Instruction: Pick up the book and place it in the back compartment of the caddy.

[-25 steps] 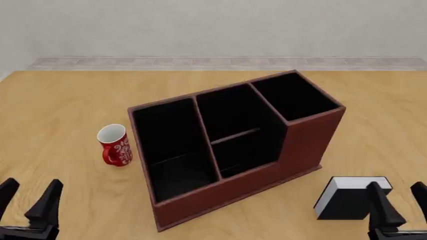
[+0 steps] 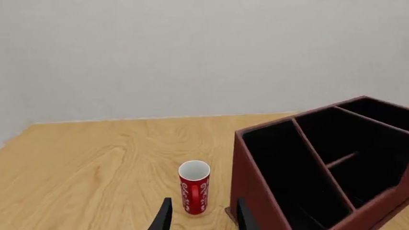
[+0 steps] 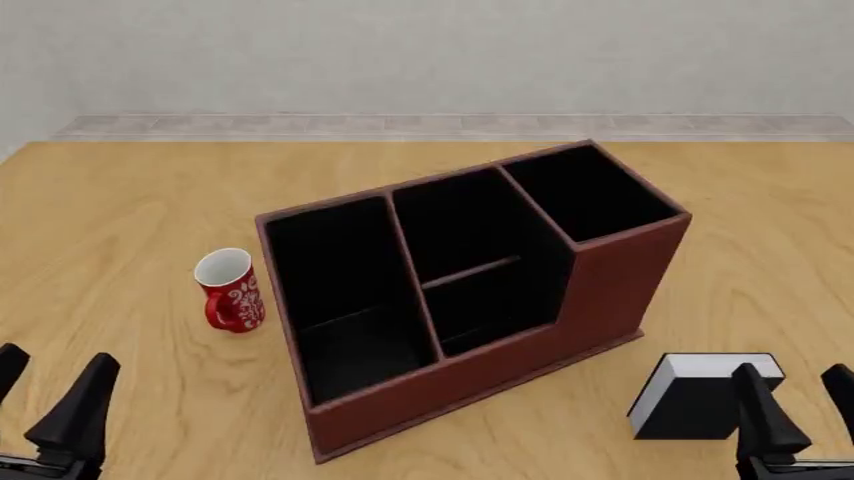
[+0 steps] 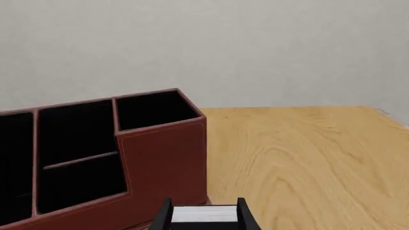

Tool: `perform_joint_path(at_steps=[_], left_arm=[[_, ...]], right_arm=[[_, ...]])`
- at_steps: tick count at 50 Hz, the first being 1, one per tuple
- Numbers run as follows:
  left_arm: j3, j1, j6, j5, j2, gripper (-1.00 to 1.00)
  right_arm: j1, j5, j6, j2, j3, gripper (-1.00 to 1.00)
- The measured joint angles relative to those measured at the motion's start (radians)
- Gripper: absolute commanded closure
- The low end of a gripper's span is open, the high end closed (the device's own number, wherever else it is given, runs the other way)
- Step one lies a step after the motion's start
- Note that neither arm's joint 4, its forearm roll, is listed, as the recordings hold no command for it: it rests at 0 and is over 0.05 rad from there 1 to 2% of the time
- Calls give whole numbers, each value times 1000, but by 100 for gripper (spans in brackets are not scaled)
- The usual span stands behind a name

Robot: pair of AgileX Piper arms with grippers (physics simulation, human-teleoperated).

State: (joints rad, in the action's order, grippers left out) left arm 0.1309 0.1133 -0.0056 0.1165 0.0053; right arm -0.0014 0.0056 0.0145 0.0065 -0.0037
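Evidently the run was at the approach step: on the worktop (image 3: 120, 210) stood one caddy (image 3: 614, 290) with its back compartment (image 3: 467, 230) unfilled, and one book (image 3: 694, 400) stood upright just off the caddy's near right corner, not yet lifted. The right tool (image 3: 794, 405) hung with fingers spread, the book between them in the wrist view but apparently untouched, so the next move called, in my judgement, for closing on the covers before any lift. One red mug (image 3: 230, 290) stood left of the caddy; the left tool (image 3: 47, 395), also spread, held nothing, making two tools in all.
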Motion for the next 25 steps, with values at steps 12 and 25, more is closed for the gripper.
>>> perform_joint_path(at_steps=[12, 25], left_arm=[[87, 129, -4, 122, -3, -100], [176, 367, 15, 168, 70, -100]], right_arm=[[0, 4, 2, -1, -2, -100], [0, 8, 3, -3, -4, -100]])
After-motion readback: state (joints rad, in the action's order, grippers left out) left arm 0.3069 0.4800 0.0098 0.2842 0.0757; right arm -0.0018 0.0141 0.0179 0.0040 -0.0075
